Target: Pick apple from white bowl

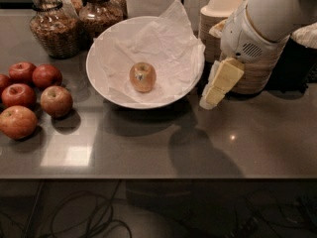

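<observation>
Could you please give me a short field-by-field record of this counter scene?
target: small pale yellow-orange apple, lying in the bowl's middle, untouched
container: wide white bowl lined with crumpled white paper
gripper: pale yellow two-finger gripper, just outside the bowl's right rim, apart from the apple
others: darker red apples grouped left of the bowl; glass jars behind

In view are one pale yellow-orange apple (142, 77), one wide white paper-lined bowl (106, 90), five dark red apples (56, 100) plus a sixth cut by the left edge, at least two glass jars (49, 31), two stacks of beige disposable bowls (220, 14), and one cream-coloured gripper (218, 86) just right of that bowl.
</observation>
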`<control>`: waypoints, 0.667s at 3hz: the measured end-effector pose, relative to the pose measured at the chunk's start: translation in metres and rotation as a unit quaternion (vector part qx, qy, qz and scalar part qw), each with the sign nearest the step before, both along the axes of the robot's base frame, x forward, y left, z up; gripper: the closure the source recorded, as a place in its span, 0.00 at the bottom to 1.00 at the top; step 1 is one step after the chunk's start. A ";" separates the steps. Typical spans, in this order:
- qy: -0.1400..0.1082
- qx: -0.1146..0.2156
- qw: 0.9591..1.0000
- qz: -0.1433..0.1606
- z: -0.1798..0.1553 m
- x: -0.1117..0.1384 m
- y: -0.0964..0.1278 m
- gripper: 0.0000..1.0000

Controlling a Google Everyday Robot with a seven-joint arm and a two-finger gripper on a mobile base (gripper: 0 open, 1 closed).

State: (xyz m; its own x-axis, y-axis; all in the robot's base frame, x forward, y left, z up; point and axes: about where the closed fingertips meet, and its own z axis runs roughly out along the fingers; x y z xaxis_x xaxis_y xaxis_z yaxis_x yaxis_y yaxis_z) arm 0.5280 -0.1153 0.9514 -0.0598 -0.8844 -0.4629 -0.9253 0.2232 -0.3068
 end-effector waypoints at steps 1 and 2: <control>-0.019 0.047 0.999 0.013 -0.007 0.029 0.032 0.00; -0.029 0.078 0.996 0.030 -0.011 0.058 0.056 0.00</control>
State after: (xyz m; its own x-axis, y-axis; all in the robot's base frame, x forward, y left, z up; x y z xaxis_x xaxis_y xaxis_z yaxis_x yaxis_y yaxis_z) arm 0.5860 -0.0590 0.9408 0.0222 -0.8029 -0.5958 -0.9199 0.2170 -0.3267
